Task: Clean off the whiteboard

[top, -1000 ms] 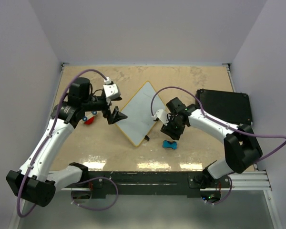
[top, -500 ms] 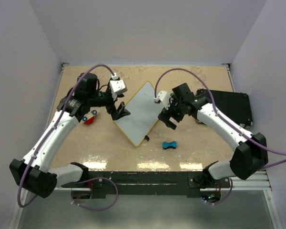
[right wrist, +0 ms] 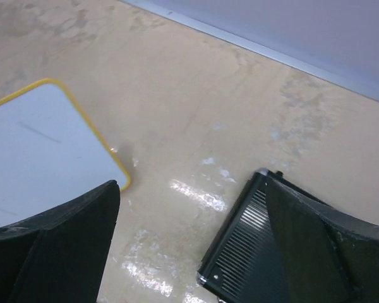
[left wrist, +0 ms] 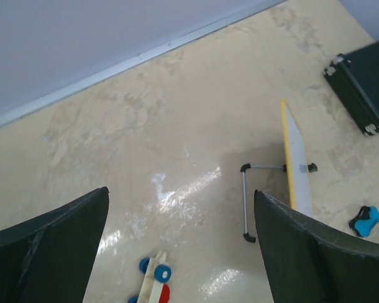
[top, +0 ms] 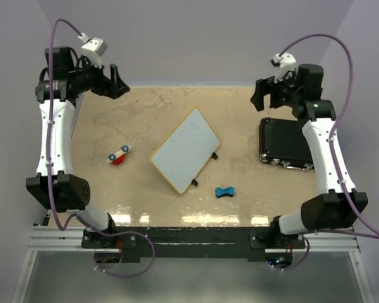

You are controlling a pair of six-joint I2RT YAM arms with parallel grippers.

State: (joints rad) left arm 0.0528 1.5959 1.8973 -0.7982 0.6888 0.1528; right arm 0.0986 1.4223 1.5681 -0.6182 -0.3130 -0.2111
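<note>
Your yellow-framed whiteboard (top: 184, 150) stands at the middle of the bench (top: 246, 126), long axis running 1 to 7 o'clock, black tabs (top: 215, 156) on its 4 o'clock edge, surface nearly clean.

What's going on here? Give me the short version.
Nothing is being handled right now. The left gripper and right gripper are both open and empty, raised near the far corners of the table. The whiteboard stands propped at a slant in the middle, nearly clean apart from a faint streak. A small blue bone-shaped piece lies just off its near edge, and a black case sits on the right.
</note>
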